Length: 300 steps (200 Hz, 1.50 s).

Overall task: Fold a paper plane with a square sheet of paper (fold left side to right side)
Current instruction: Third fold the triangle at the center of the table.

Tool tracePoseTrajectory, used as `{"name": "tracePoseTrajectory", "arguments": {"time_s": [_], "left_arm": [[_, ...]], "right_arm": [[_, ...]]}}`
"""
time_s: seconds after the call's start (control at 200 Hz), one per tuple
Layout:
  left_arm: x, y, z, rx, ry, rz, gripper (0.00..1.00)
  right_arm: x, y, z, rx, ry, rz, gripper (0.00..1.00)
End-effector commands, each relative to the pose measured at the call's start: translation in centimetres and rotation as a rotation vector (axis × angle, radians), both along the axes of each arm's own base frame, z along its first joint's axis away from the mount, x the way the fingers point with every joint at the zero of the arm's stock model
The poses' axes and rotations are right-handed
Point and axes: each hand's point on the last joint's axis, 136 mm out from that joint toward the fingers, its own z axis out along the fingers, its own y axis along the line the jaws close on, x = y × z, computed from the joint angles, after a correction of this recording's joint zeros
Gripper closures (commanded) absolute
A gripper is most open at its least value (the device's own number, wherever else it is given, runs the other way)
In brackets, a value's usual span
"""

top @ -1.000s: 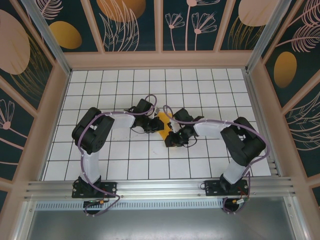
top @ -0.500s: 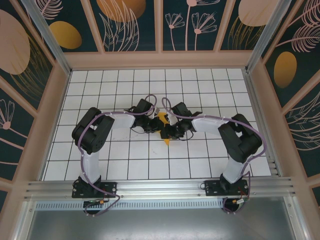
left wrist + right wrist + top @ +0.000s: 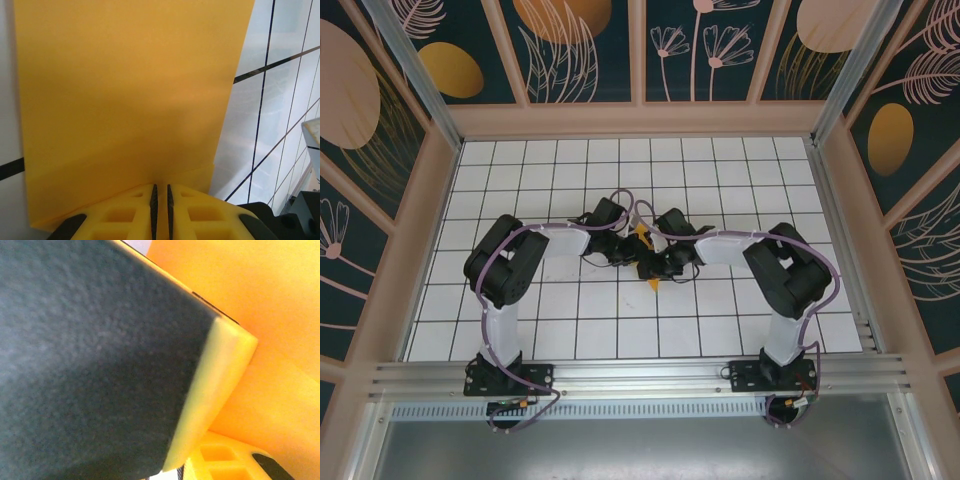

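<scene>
The orange-yellow sheet of paper [image 3: 640, 232] lies folded at the middle of the grid table, mostly hidden under both grippers; a pointed end [image 3: 654, 284] pokes out toward me. My left gripper [image 3: 632, 252] comes from the left. In the left wrist view the paper [image 3: 130, 90] runs right into the left gripper [image 3: 160, 200], whose jaws are pinched on its near edge. My right gripper [image 3: 656, 262] presses in from the right, tip to tip with the left one. In the right wrist view the paper [image 3: 280, 305] lies behind a close dark surface with a yellow edge [image 3: 100, 355], which hides the left jaw.
White grid table [image 3: 570, 320] with wooden walls [image 3: 640, 120] at the back and both sides. An aluminium rail [image 3: 640, 375] runs along the near edge by the arm bases. Open tiles lie all around the two grippers.
My right gripper has swung left and back across the paper until it meets the left gripper, covering most of the orange sheet. The left arm has stayed put.
</scene>
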Motion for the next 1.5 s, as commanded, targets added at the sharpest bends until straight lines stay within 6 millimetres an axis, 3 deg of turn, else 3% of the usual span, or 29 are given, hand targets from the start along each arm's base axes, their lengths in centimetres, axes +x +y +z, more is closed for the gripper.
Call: {"name": "tracePoseTrajectory", "arguments": {"time_s": [0.0,0.525,0.981,1.166,1.296,1.496], "left_arm": [[-0.5,2.3,-4.4,0.154,0.024,0.029,0.83],[-0.5,2.7,-5.0,0.177,0.027,0.036,0.82],[-0.4,2.5,-4.6,0.167,0.021,0.030,0.83],[0.5,1.1,-1.4,0.089,-0.025,0.015,0.78],[1.9,-0.5,2.6,0.010,-0.088,0.000,0.73],[3.9,-1.7,8.6,-0.082,-0.186,-0.003,0.63]], "right_arm": [[-0.9,-0.4,-1.6,-0.068,0.020,0.022,0.77],[-6.0,-3.3,-1.6,-0.120,0.125,0.092,0.77],[-7.1,-4.5,-0.9,-0.128,0.131,0.083,0.77],[-4.4,-3.8,3.5,-0.010,0.038,0.046,0.76],[-1.7,-4.3,6.5,0.094,-0.029,-0.010,0.72],[2.3,-4.2,8.8,0.227,-0.099,-0.097,0.71]]}}
